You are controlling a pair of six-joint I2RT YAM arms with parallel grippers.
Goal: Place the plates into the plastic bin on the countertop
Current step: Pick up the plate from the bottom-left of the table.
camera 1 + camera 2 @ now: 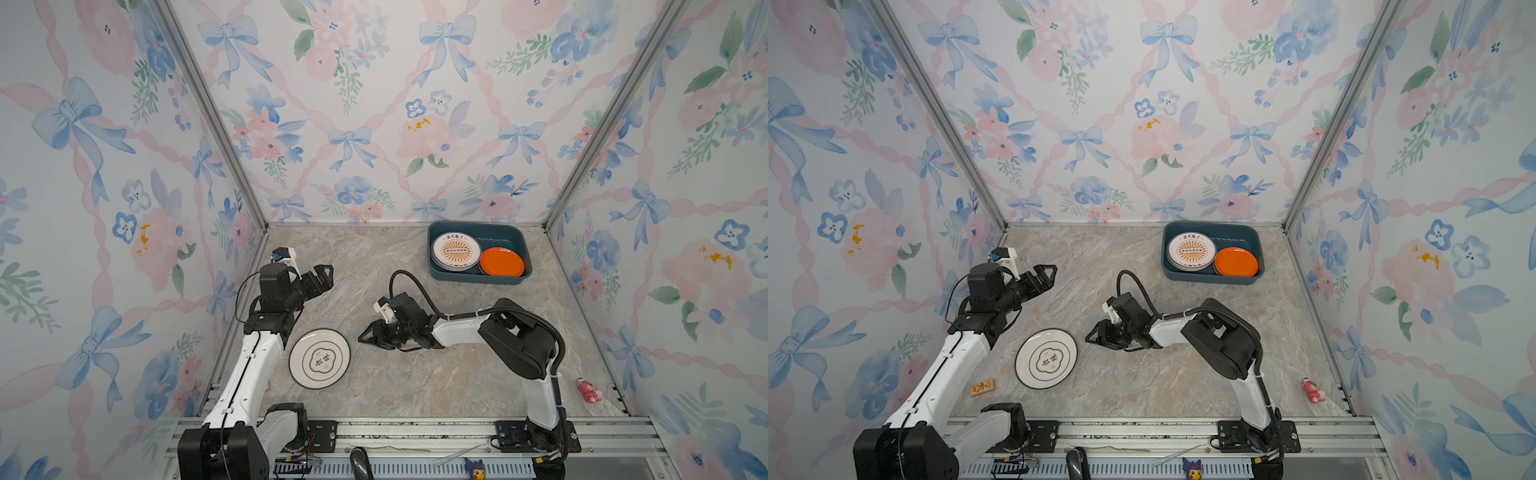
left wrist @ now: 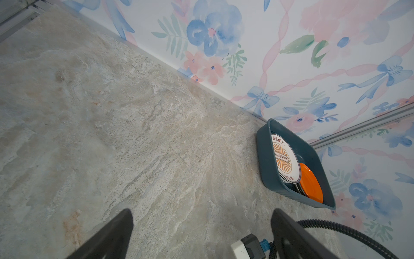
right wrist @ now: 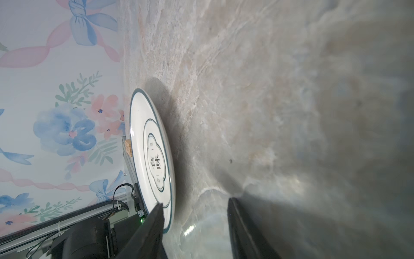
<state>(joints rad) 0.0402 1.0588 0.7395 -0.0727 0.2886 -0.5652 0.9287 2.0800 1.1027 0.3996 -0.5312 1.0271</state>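
A white plate with a thin dark rim line and a clover-shaped emblem lies flat on the countertop, front left. My right gripper hovers low just right of it, open and empty. In the right wrist view the plate sits beside one finger of the right gripper. The plastic bin at the back right holds a stack topped by a sunburst plate and an orange plate. My left gripper is raised at the left, wide open.
A pink toy lies near the right wall. A small wooden block sits by the left arm's base. A small figure and a black object rest on the front rail. Floral walls enclose three sides.
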